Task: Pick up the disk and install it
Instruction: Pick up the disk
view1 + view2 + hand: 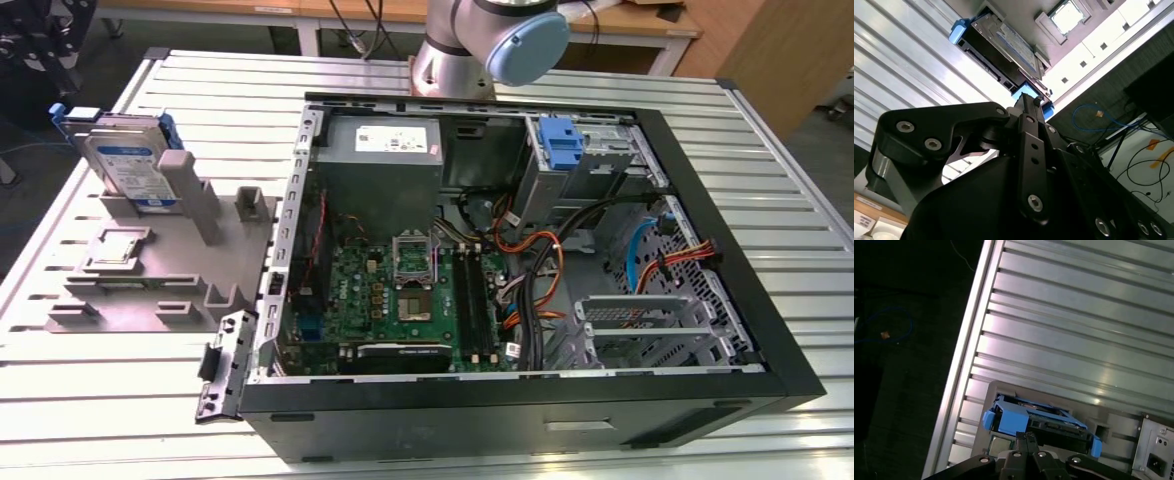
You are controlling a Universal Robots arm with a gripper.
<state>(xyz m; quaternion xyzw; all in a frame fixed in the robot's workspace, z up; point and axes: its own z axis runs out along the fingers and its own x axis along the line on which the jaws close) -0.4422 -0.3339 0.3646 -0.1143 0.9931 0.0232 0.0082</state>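
Note:
The disk (130,165) stands on edge in a slot at the back of the grey stand (147,295), on the exterior view's left: a silver drive with a white-and-blue label in a blue carrier. Both wrist views look along my fingers at it, disk (1004,45) and disk (1039,422). My gripper (1029,102) is shut with its black fingertips pressed together and nothing between them, a short way off the disk's blue end. In the first wrist view the gripper (1025,436) points at the carrier's edge.
An open computer case (534,395) fills the middle and the exterior view's right, with a green motherboard (400,290), cables, a metal drive cage (641,315) and a fixed blue carrier (561,145) at the back. A small square chip (118,245) lies on the stand. The slatted table's edge (966,355) is close by.

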